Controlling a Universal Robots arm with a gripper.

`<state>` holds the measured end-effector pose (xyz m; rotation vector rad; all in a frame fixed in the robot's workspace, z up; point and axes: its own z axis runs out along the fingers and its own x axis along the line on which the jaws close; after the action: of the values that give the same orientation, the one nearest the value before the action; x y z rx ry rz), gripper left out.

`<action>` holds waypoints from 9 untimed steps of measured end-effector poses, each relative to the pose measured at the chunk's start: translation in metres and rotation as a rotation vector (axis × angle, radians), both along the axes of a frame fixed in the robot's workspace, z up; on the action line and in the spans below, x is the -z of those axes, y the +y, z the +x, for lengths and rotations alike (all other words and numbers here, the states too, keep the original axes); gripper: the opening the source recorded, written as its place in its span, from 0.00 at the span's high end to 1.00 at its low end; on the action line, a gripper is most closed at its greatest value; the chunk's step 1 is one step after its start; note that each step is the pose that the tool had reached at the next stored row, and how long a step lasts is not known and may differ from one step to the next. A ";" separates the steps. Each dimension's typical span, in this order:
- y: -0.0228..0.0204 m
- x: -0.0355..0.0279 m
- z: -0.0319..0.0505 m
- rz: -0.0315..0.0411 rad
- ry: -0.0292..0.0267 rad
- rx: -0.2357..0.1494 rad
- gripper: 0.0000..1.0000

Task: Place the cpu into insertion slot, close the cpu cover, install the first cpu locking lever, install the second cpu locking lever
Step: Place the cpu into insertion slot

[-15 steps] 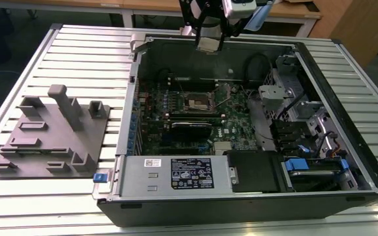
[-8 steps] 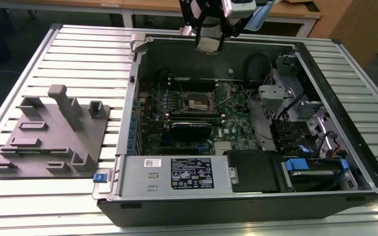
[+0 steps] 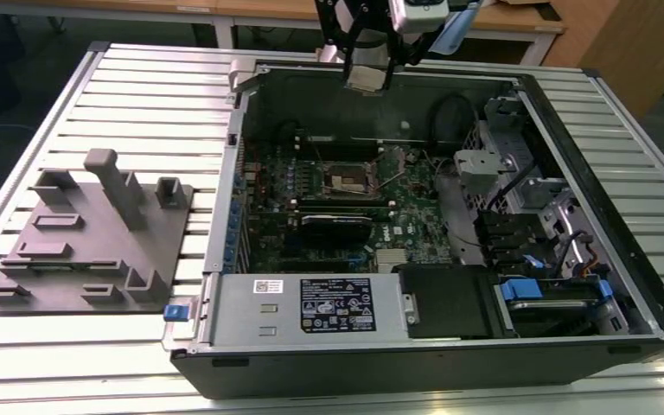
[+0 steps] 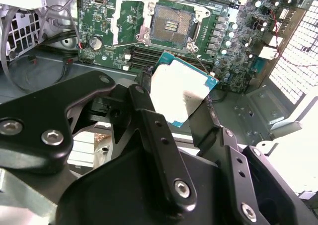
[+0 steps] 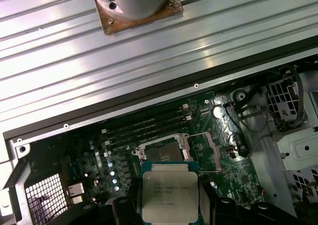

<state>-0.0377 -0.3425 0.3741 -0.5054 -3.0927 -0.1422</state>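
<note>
One small square chip, the cpu (image 4: 183, 83), is clamped by its opposite edges between the black fingers (image 4: 149, 115) of the gripper (image 4: 176, 95), which are drawn in to just the chip's width. A silver-grey metal top with a bright patch of glare is shown, set on a thin blue-green border. In the first wrist view faint lines of print are seen across the lid.

In the exterior view the chip is held high over the far wall of the open computer case (image 3: 224, 216), well apart from the insertion slot (image 3: 349, 180) and touched by nothing but the fingers. The slot is seen on the green circuit board (image 3: 415, 192), about midway between the case's side walls, its pale grid centre exposed inside a dark frame edged in silvery metal.

Long narrow memory slots (image 5: 144, 128) are set just beside it on the far side, and a long black card (image 3: 335, 230) lies a little nearer. Toward the exterior view's right the board is bounded by metal drive bays (image 3: 505, 173). At the near end a power supply box (image 3: 309, 304) is fitted. Open space is left above the slot, between the case walls.
</note>
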 end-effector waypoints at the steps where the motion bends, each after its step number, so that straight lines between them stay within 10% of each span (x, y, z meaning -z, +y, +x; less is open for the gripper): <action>1: 0.0000 0.0000 0.0000 0.0000 0.0000 0.000 0.46; 9: 0.0000 0.0000 0.0000 0.0000 0.0000 0.010 0.46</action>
<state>-0.0377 -0.3425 0.3741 -0.5207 -3.0905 -0.1423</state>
